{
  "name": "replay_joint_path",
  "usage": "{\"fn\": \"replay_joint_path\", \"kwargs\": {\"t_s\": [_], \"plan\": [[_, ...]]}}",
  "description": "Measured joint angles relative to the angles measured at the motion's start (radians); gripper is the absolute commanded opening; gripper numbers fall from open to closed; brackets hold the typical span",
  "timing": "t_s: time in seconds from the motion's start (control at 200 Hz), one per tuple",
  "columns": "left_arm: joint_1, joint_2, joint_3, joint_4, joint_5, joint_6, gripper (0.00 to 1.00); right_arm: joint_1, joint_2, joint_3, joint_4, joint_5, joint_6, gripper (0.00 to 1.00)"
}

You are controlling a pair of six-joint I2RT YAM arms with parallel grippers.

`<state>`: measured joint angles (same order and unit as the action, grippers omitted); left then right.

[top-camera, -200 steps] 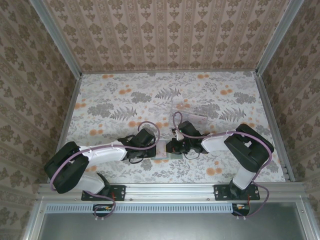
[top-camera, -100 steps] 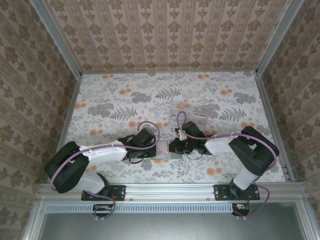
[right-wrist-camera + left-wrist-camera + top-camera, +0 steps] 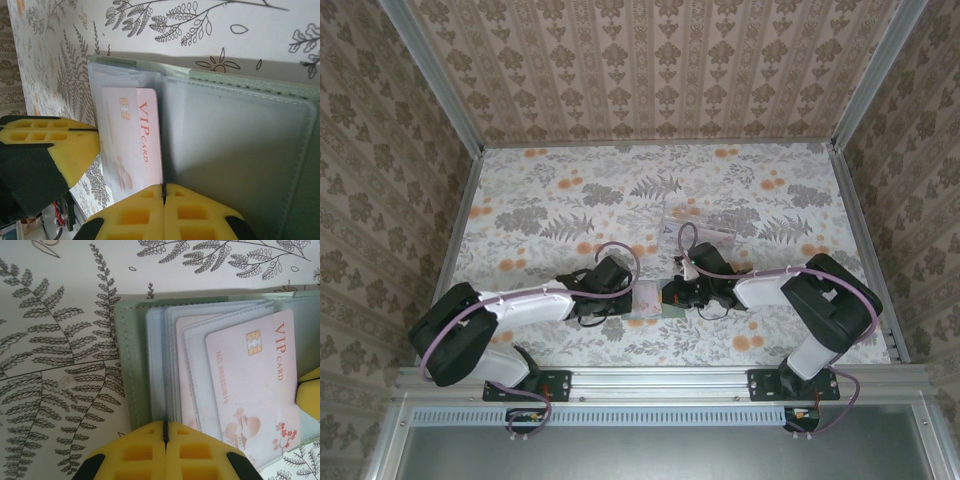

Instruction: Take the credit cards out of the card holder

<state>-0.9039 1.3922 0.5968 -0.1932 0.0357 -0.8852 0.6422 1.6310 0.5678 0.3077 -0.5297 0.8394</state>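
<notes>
- Your left claw [image 3: 165, 429] is pinching fully closed on the edge of the open wallet [image 3: 131, 365], right at its clear sleeves.
- Your right claw [image 3: 163, 192] is nearly shut at the edge of the pink card [image 3: 132, 145], which is partly inside a clear sleeve.
- The wallet is lying open on the flowered table [image 3: 570, 200], between both claws.

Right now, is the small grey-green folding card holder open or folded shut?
Open: grey-green card holder lies spread, clear plastic sleeves and pink VIP card exposed.
</notes>
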Motion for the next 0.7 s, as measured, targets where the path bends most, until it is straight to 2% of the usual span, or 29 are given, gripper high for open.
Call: {"fn": "replay_joint_path", "kwargs": {"t_s": [0.385,0.59,0.7], "plan": [[-0.025,-0.060,0.054,-0.060,-0.018,0.018,0.07,0.013,0.025,0.037,-0.001,-0.002,-0.003,0.13],[-0.026,0.004,0.061,-0.041,-0.018,0.025,0.03,0.015,0.025,0.038,-0.001,-0.002,-0.003,0.16],[-0.026,0.038,0.061,-0.034,-0.017,0.026,0.03,0.016,0.026,0.042,-0.001,-0.002,-0.004,0.22]]}}
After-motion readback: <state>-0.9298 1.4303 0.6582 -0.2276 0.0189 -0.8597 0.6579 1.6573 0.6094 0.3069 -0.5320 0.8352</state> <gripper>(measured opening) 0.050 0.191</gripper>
